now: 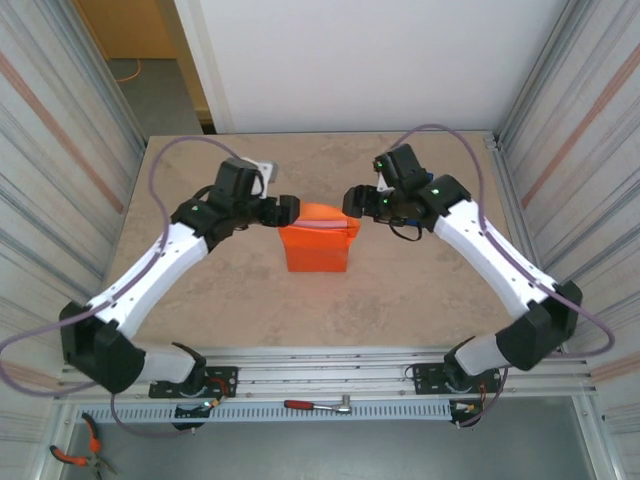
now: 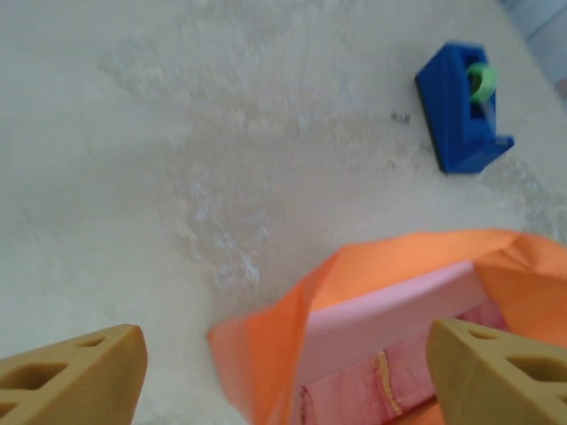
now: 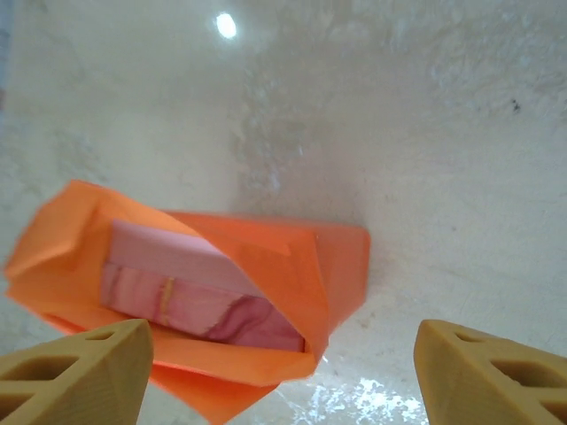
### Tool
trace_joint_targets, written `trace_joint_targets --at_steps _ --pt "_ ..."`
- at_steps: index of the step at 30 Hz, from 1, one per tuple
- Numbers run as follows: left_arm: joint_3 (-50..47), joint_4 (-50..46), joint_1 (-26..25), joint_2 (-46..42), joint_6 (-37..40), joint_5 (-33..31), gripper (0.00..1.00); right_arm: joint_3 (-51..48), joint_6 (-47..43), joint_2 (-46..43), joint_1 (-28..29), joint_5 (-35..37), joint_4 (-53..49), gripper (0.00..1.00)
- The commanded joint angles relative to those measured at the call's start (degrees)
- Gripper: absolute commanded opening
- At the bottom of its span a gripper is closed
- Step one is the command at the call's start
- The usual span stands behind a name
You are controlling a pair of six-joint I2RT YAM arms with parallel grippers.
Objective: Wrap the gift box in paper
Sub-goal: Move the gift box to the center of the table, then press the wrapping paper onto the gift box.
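Observation:
The orange paper [image 1: 318, 248] stands folded around the gift box in the middle of the table, its far end gaping open. In the left wrist view the pink marbled gift box [image 2: 390, 332] shows inside the paper [image 2: 266, 350]. In the right wrist view the box [image 3: 190, 288] lies in the open paper sleeve [image 3: 306, 261]. My left gripper [image 1: 290, 210] hovers at the parcel's far left corner, and its jaws [image 2: 288, 381] are spread wide and hold nothing. My right gripper [image 1: 353, 200] hovers at the far right corner, equally open [image 3: 283, 376], with the parcel below it.
A blue tape dispenser [image 2: 462, 106] with a green roll sits on the table beyond the parcel. Corrugated metal walls close in both sides. A red-handled ratchet [image 1: 318, 405] and pliers [image 1: 75, 455] lie below the table's near edge.

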Motion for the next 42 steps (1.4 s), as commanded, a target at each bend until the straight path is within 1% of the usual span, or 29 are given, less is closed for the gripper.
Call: trace_joint_targets --at_steps 1,3,5,8,10,13,14,17,20,22,25,30,34,39,42 --pt "-3.8 4.9 1.7 -6.5 -0.9 -1.9 0.9 -3.8 0.5 -3.9 -0.1 -1.0 3.5 0.81" --pt "-6.8 6.0 2.6 -9.5 -2.3 -2.4 0.93 -6.6 0.5 -5.7 -0.2 -1.5 5.0 0.83" --pt "-10.0 6.3 3.1 -12.5 -4.2 -2.9 0.92 -9.5 1.1 -7.3 -0.3 -0.8 5.9 0.83" --pt "-14.6 5.6 3.3 -15.3 -7.0 -5.4 0.91 -12.5 3.1 -8.2 -1.2 1.6 4.7 0.79" --pt "-17.0 4.8 3.8 -15.7 -8.8 -7.1 0.89 -13.9 4.5 -8.2 -1.5 4.6 3.7 0.7" --pt "-18.8 2.7 5.2 -13.9 -11.3 -9.0 0.86 -16.5 5.9 -8.1 -2.0 7.9 3.8 0.53" --pt "-19.2 2.6 5.5 -13.0 -11.6 -9.4 0.85 -17.1 6.2 -7.7 -2.0 8.9 3.8 0.46" --pt "-19.0 2.4 5.7 -9.8 -11.5 -10.3 0.83 -18.0 6.6 -5.8 -2.0 10.6 3.9 0.29" --pt "-18.7 3.7 5.7 -7.2 -11.3 -8.8 0.82 -17.7 6.4 -3.3 -1.8 10.3 4.8 0.21" --pt "-18.5 5.0 5.5 -5.9 -11.2 -7.8 0.81 -17.2 6.4 -1.7 -1.2 9.5 5.7 0.18" --pt "-16.9 5.5 4.2 -4.0 -10.8 -7.5 0.81 -14.8 6.5 0.6 0.7 9.3 6.2 0.16" --pt "-14.0 5.8 -0.6 -0.9 -9.5 -8.7 0.81 -10.7 6.9 4.0 4.1 9.4 6.3 0.15" --pt "-13.8 7.8 -2.8 -0.6 -9.3 -8.7 0.8 -8.8 7.1 5.8 5.2 8.6 6.6 0.15" --pt "-13.5 7.3 -2.8 -0.9 -8.3 -9.7 0.81 -8.9 6.6 5.3 4.9 8.9 5.9 0.17" --pt "-13.2 6.5 -1.1 -1.8 -7.6 -9.8 0.82 -9.8 6.5 2.9 3.2 9.0 5.1 0.21"
